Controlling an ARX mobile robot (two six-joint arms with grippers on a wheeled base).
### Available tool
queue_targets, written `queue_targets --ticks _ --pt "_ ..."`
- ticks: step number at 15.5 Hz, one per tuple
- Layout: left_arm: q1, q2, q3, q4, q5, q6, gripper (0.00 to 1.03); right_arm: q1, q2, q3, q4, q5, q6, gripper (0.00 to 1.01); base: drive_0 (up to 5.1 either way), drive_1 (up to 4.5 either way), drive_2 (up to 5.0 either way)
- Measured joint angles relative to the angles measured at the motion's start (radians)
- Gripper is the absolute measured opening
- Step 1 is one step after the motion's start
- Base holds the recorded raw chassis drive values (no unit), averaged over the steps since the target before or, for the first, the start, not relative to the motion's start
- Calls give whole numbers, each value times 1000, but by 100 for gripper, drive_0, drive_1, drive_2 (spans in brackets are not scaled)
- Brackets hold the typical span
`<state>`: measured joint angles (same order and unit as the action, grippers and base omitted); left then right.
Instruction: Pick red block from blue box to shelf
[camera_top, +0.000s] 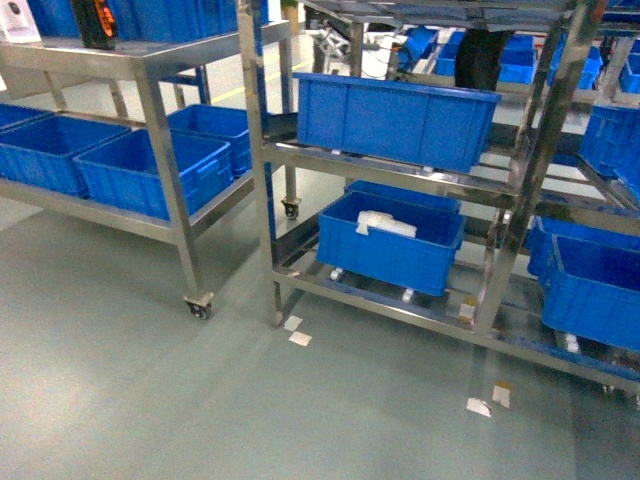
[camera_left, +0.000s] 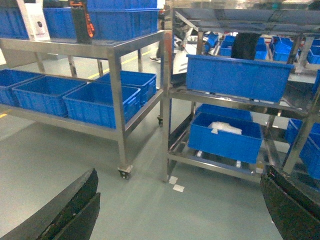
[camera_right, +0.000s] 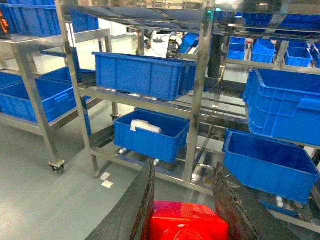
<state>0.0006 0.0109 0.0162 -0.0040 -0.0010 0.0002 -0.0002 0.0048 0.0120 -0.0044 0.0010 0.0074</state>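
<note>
Block (camera_right: 187, 220) clamped in right gripper (camera_right: 186, 200) — transport step; left gripper (camera_left: 180, 210) empty, fingers apart. Next — reach a shelf (camera_right: 200, 90) deck.

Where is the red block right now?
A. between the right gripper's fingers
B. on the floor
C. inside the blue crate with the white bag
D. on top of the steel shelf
A. In the right wrist view, the red block sits between the two dark fingers of the right gripper, which faces the shelf.

Warehouse: steel racks (camera_top: 270, 150), blue crates (camera_top: 395, 118) (grey floor (camera_top: 150, 400)).
</note>
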Motion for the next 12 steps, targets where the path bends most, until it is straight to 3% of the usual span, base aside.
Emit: queue_targets --ticks 12 --pt "-1 0 0 0 0 0 98 0 0 0 0 0 0 28 -169 -169 -169"
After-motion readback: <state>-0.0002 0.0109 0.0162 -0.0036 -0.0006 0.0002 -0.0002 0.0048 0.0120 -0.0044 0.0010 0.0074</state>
